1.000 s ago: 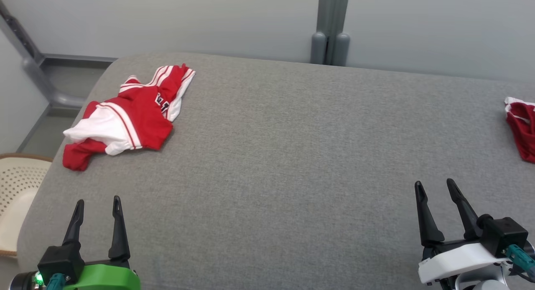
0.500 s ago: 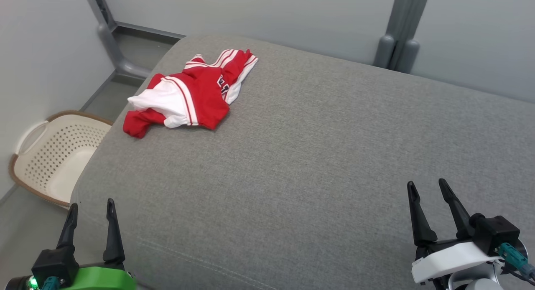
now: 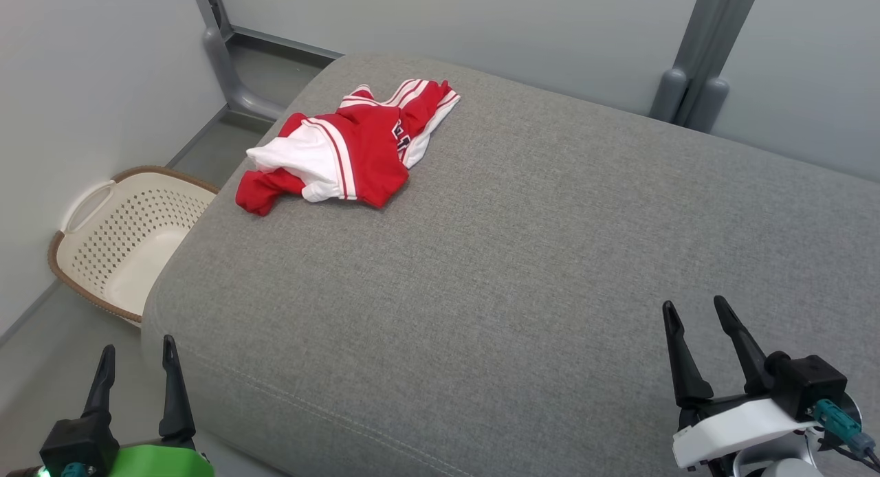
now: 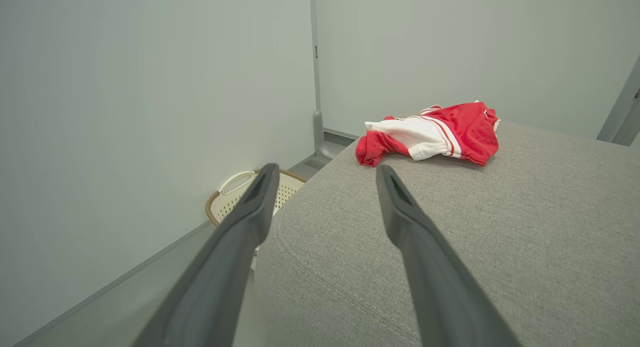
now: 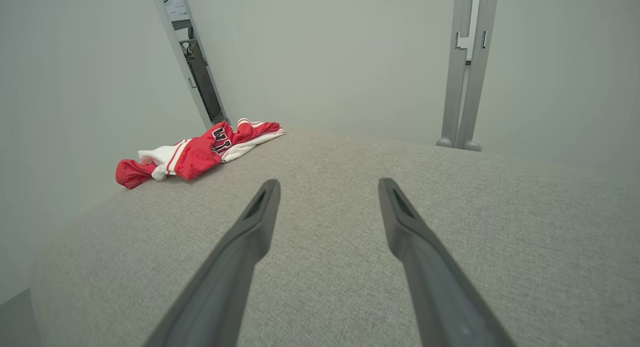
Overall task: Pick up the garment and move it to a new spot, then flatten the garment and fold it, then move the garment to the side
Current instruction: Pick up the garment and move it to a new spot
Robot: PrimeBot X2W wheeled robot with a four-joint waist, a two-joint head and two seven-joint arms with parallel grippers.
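Observation:
A crumpled red and white garment (image 3: 344, 150) lies near the far left corner of the grey cushioned surface (image 3: 522, 257); it also shows ahead in the left wrist view (image 4: 435, 132) and at the far left in the right wrist view (image 5: 200, 152). My left gripper (image 3: 137, 346) is open at the lower left, beyond the surface's near left corner, well short of the garment. Over the surface's near right part my right gripper (image 3: 693, 308) stands open and empty. In both wrist views the open gripper (image 4: 325, 169) (image 5: 327, 182) has nothing between its fingers.
A cream perforated basket (image 3: 130, 236) sits on the floor left of the surface, also seen in the left wrist view (image 4: 235, 192). Grey walls and metal posts (image 3: 694, 78) stand behind. The surface's rounded left edge drops to the floor.
The head camera has turned left: the garment now sits nearer the picture's middle and the basket shows fully. A second red cloth at the right edge is out of view. Both grippers stay open.

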